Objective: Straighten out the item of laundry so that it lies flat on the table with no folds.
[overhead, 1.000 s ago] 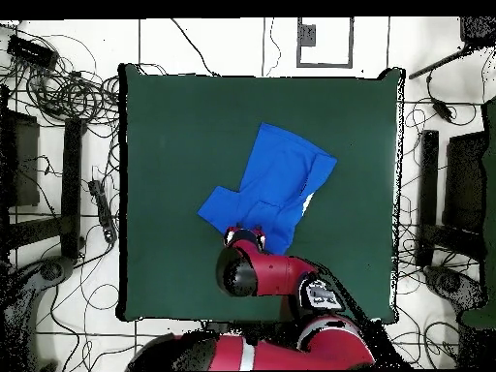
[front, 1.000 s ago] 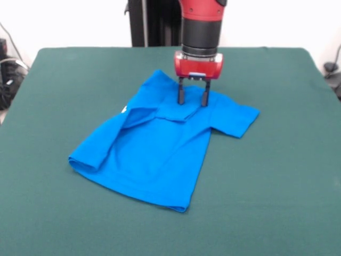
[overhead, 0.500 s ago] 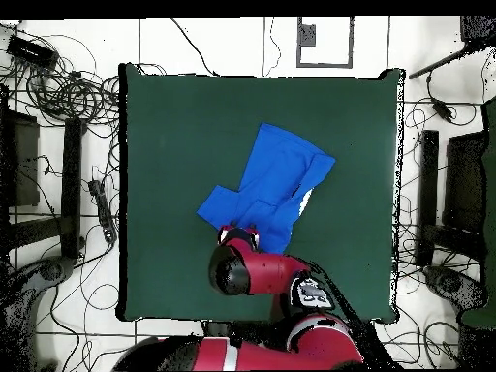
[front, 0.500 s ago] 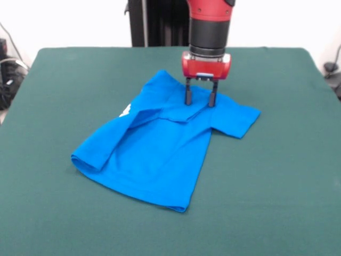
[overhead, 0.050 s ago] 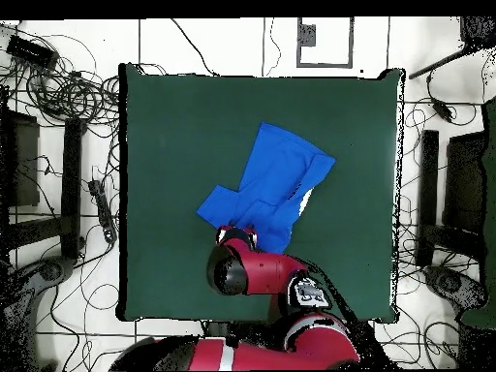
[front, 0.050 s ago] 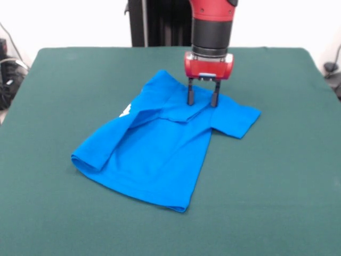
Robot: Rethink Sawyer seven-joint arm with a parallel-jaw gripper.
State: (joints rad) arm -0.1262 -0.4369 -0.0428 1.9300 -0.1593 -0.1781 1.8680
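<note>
The item of laundry [front, 0.050 s ago: 154,144] [overhead, 0.050 s ago: 271,179] is a bright blue T-shirt lying crumpled on the dark green table [front, 0.050 s ago: 277,176] [overhead, 0.050 s ago: 184,126]. Its left part is folded over on itself, with a speck of white print showing at the fold. One sleeve spreads out to the right in the front view. My gripper [front, 0.050 s ago: 202,100] stands open over the shirt's far edge near the collar, its two dark fingers [front, 0.050 s ago: 190,94] touching or just above the cloth with nothing clamped between them. In the overhead view the arm hides all but the tips of the fingers.
Cables and equipment lie on the floor around the table [overhead, 0.050 s ago: 68,97]. A black stand rises behind the table's far edge [front, 0.050 s ago: 152,24]. The shirt sits near the table's middle, with green cloth showing on all sides.
My gripper has shifted a little to the right along the shirt's far edge over the last second. The shirt's shape is nearly the same.
</note>
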